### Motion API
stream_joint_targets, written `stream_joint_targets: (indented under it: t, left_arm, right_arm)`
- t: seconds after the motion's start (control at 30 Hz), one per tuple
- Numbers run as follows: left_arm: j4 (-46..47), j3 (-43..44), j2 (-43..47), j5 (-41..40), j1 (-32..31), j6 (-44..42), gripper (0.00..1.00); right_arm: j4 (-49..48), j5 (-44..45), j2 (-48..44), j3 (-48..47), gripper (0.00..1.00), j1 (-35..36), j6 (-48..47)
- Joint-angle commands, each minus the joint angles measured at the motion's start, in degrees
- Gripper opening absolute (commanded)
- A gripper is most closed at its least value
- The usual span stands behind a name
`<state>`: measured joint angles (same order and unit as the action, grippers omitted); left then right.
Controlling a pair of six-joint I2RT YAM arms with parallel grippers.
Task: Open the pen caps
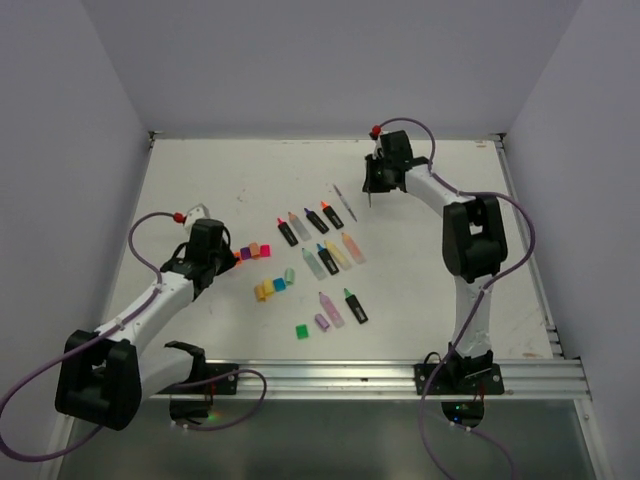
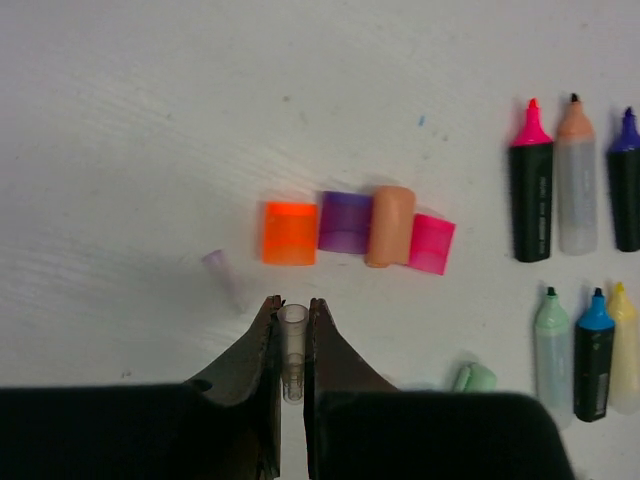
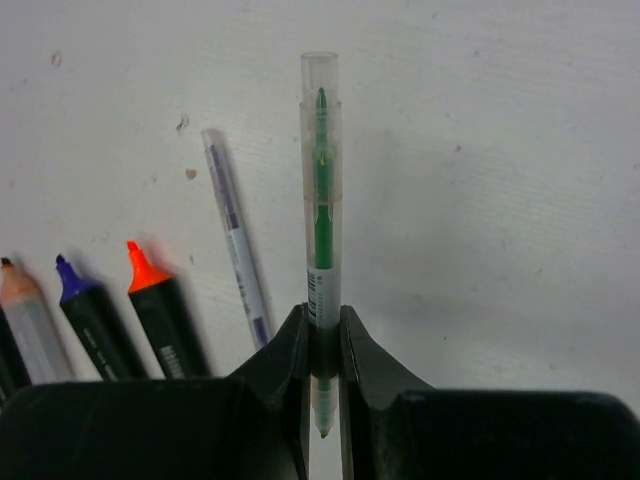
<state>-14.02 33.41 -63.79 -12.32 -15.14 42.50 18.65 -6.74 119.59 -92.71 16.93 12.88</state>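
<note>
In right tool (image 3: pixel 322 316): clear green-ink pen (image 3: pixel 320 180), label print illegible.

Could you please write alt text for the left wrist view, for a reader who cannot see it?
The left end effector is shut on a small clear cap over a white table. Just ahead, an orange cap, purple cap, peach cap and pink cap lie side by side. Uncapped highlighters lie to the right.
</note>
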Motion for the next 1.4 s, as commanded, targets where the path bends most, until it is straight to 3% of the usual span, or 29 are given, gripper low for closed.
stream_joint_targets:
  t: [0.0, 0.43, 0.63, 0.67, 0.83, 1.23, 1.37]
  left_arm:
    - [-4.1, -2.5, -0.4, -3.9, 1.5, 4.5, 0.0]
    - [-4.5, -8.3, -0.2, -5.0, 1.8, 11.2, 0.0]
    - [-4.4, -10.8, 1.1, -5.4, 2.3, 13.2, 0.13]
    - [-4.3, -11.2, 1.3, -5.4, 2.5, 13.3, 0.22]
    - [-3.5, -12.1, 1.6, -5.3, 3.0, 13.5, 0.36]
    - [-5.0, -12.3, 5.2, -5.6, 3.4, 13.9, 0.42]
    - [-6.9, -10.8, 8.8, -5.8, 3.4, 13.8, 0.54]
  right_arm:
    - [3.4, 2.8, 3.8, -9.1, 0.0, -0.3, -4.2]
    - [8.8, 1.0, 13.8, -19.0, 0.0, 1.7, -8.0]
    - [10.1, 3.5, 15.3, -19.8, 0.0, 2.8, -9.9]
    - [10.3, 3.6, 15.4, -19.8, 0.0, 2.8, -10.1]
    - [10.7, 4.9, 16.0, -19.1, 0.0, 3.5, -11.0]
    - [11.2, 6.0, 16.1, -17.8, 0.2, 4.5, -11.0]
    - [10.4, 6.3, 14.9, -15.8, 0.3, 4.7, -10.9]
